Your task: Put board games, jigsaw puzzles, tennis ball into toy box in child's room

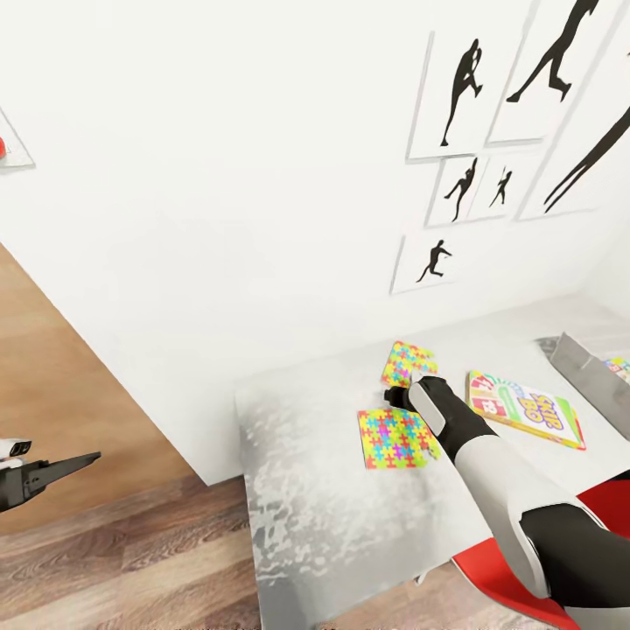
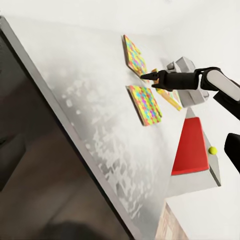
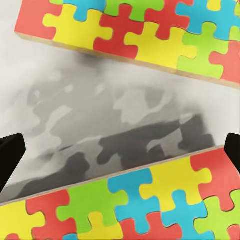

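Observation:
Two multicolour jigsaw puzzles lie flat on the white table, one farther back and one nearer. My right gripper hangs low over the bare strip between them, open, with nothing between its fingers. Up close, the far jigsaw and the near jigsaw flank the right gripper. The Skip-Bo board game lies to the right, and the grey toy box is at the right edge. The tennis ball sits on a grey surface past the chair. My left gripper hangs off the table at the lower left.
A red chair stands at the table's front right, under my right arm. The white wall with silhouette pictures runs along the table's back. Wood floor lies to the left.

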Available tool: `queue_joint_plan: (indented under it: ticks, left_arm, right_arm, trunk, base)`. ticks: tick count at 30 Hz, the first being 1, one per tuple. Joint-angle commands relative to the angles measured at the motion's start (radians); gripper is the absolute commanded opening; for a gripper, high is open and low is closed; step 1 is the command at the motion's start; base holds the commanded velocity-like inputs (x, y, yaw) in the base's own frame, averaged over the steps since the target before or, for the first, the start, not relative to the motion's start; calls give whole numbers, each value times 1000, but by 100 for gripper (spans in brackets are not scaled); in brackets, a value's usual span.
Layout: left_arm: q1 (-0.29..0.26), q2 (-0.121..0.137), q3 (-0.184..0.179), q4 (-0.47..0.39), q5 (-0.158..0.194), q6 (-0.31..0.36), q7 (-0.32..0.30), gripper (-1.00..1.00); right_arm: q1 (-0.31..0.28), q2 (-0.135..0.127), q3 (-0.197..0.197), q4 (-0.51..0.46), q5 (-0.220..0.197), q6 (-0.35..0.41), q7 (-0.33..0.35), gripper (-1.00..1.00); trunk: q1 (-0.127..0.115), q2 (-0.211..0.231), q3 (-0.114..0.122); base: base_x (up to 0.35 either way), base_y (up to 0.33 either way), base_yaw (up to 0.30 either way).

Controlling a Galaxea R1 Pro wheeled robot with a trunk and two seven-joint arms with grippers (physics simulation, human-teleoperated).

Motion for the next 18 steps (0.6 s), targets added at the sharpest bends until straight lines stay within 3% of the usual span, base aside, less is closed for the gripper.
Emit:
queue_joint_plan:
  ticks: [1,18]
  left_arm:
    - [-1,0,0,0,-1,11,-4,100]
    - [-1,1,0,0,0,11,-4,100]
  right_arm:
    - [-1,-2,8,-2,-10,3,-9,100]
    - [1,-7,11,-3,-8,-2,-9,100]
  trunk:
    - [0,-2,-3]
    - [0,-2,-22]
  base:
    - [0,0,0]
    - [0,0,0]
